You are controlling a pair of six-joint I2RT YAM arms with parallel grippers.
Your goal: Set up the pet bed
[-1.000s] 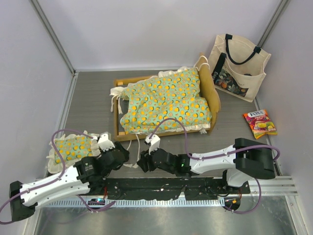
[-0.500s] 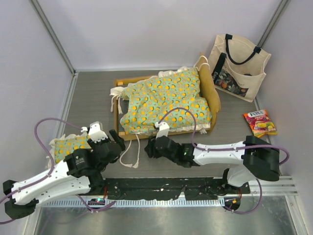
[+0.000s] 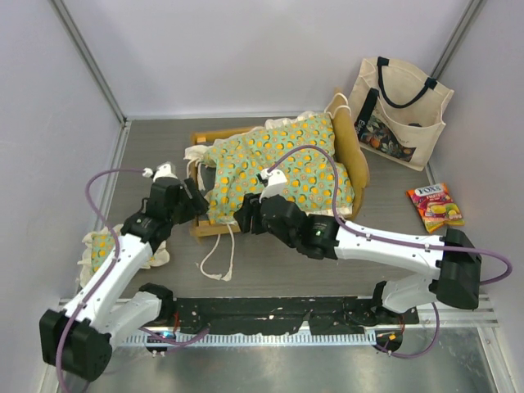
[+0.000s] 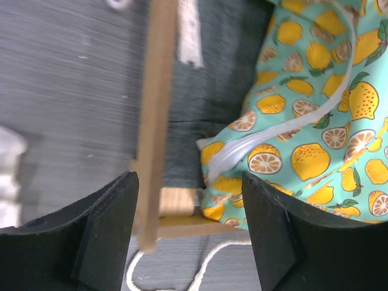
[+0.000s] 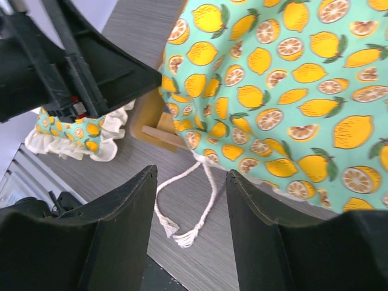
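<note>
So you were partway through seating the mattress cushion (image 3: 278, 168) in the pet bed frame (image 3: 358, 164), which stood mid-scene toward the far side.
From above, your left gripper (image 3: 192, 205) and right gripper (image 3: 244, 216) hovered at the bed's near-left corner, where the cushion lay askew. Your left wrist view showed bare grey base (image 4: 212, 91) beside the cushion's edge, jaws wide and empty. Your right wrist view, jaws likewise spread on nothing, showed the loose tie (image 5: 188, 206). Next, I judge, you needed to pinch that corner and tuck it inside.

The pet bed (image 3: 359, 168) carries its lemon-print cushion (image 3: 286, 155). At its near left corner are the left end effector (image 3: 199, 209) and the right end effector (image 3: 243, 217). A small pillow (image 3: 98, 246) lies left of it.
</note>
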